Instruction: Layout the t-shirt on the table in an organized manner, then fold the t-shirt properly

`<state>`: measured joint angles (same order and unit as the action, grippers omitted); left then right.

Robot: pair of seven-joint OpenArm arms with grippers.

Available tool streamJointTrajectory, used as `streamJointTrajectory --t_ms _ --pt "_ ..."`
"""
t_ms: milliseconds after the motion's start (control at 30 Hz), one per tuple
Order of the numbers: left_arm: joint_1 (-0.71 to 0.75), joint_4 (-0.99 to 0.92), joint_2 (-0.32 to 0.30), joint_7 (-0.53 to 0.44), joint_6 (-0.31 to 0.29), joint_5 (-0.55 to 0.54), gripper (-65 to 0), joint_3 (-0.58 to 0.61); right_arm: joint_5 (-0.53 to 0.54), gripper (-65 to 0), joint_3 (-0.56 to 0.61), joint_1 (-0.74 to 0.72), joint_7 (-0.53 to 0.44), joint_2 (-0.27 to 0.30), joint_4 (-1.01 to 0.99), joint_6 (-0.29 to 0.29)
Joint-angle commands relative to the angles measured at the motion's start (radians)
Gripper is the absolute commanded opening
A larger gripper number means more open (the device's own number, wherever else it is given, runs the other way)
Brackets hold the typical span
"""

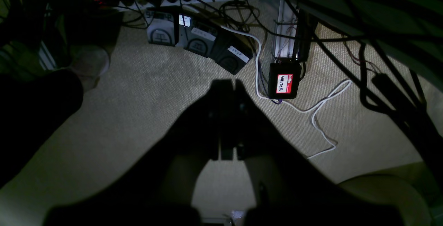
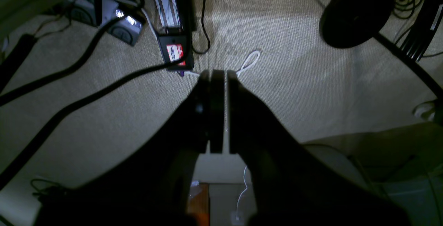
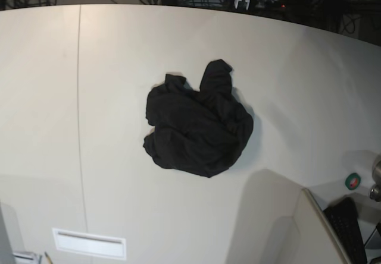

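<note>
Both tools closed and empty, my left tool [image 1: 228,84] jaws pressed together above carpeted floor [image 1: 138,108], my right tool [image 2: 218,75] likewise shut over carpet, t-shirt [image 3: 199,121] crumpled in a heap mid-surface [image 3: 119,68], untouched, right of the seam.

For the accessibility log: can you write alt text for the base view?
A black t-shirt lies crumpled in a heap near the middle of a large off-white table, not yet laid out. A thin seam line crosses the table to its left; the tips of both robot grippers are visible at the top edge.
</note>
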<state>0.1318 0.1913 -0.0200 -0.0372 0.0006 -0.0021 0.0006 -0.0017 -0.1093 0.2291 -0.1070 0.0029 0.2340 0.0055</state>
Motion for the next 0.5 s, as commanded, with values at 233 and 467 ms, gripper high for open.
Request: streamJointTrajectory --t_ms 233,467 --pt "0.019 0.000 -0.002 -0.003 0.005 0.003 -65.0 0.008 -0.004 -65.0 0.001 -0.012 0.094 0.022 0.003 -0.012" --pt "0.013 -0.005 -0.002 0.003 0.005 0.007 -65.0 0.011 -0.004 -65.0 0.001 -0.013 0.094 0.024 0.003 -0.012"
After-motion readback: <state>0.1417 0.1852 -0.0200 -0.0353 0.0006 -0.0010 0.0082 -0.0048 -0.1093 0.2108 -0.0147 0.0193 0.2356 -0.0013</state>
